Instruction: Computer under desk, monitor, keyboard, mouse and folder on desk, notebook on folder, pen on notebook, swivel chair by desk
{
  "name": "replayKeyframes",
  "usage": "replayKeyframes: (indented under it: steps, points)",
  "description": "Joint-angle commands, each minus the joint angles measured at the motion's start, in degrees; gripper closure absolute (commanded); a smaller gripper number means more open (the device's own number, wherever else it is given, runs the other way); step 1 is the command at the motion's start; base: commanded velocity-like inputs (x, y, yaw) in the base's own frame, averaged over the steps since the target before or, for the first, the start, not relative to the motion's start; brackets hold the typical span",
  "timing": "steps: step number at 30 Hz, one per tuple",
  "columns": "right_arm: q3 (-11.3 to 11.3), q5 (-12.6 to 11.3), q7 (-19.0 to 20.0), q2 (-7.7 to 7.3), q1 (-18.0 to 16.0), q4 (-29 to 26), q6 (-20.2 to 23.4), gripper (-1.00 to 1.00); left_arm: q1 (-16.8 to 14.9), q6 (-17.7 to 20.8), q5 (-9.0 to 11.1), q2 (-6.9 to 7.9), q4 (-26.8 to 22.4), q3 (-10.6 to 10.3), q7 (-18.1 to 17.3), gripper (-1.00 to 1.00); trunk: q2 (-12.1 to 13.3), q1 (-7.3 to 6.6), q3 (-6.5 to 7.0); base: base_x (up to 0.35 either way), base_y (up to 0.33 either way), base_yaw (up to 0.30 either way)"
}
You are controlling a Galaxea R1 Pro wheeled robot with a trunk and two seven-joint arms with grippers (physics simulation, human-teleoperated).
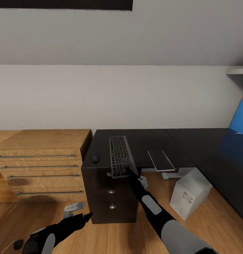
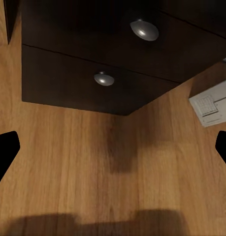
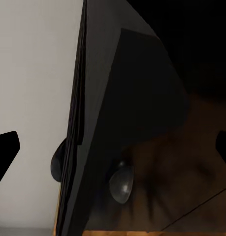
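At the front edge of the desk (image 1: 153, 141), above the drawers, the keyboard (image 1: 120, 156) is laid with its long axis running front to back, its near end slightly overhanging. The right gripper (image 1: 130, 171) is seen at that near end, with spread fingertips in its wrist view; a grip cannot be confirmed. The mouse (image 1: 95, 158) is set just beside the keyboard. The left gripper (image 1: 86, 216) is held low, spread wide.

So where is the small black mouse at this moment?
In the head view, the small black rounded mouse sits on the long black desk near its left front edge, just left of the slim dark keyboard, above the knobbed drawers.
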Motion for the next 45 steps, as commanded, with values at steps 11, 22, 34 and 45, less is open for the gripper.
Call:
replayKeyframes:
  steps: [11,22,34,45]
  points:
    - [0.24,-0.45,0.13,0.00,-0.06,0.10,-0.20,1.00,-0.03,0.32,-0.19,-0.06,-0.02,0.18,-0.45,-1.00,-0.03,-0.01,-0.06,0.000,0.000,0.000]
    - [0.25,-0.29,0.94,0.00,0.07,-0.39,-0.52,1.00,-0.03,0.27,-0.37,-0.12,0.06,0.16,-0.20,-1.00,2.38,-1.32,1.02,0.000,0.000,0.000]
    - [0.16,0.11,-9.79,-1.73,15.86,-34.72,-0.49,1.00,-0.03,0.15,-0.81,-0.40,0.21,-0.24,9.34,-1.00,7.19,-3.96,3.18,-0.079,-0.027,0.000]
    - [-1.51,-0.55,-19.59,-8.33,25.70,-57.44,-0.97,1.00,-0.03,0.14,-0.98,-0.29,0.12,-0.09,9.84,-1.00,11.60,-6.38,5.15,-0.297,-0.197,0.000]
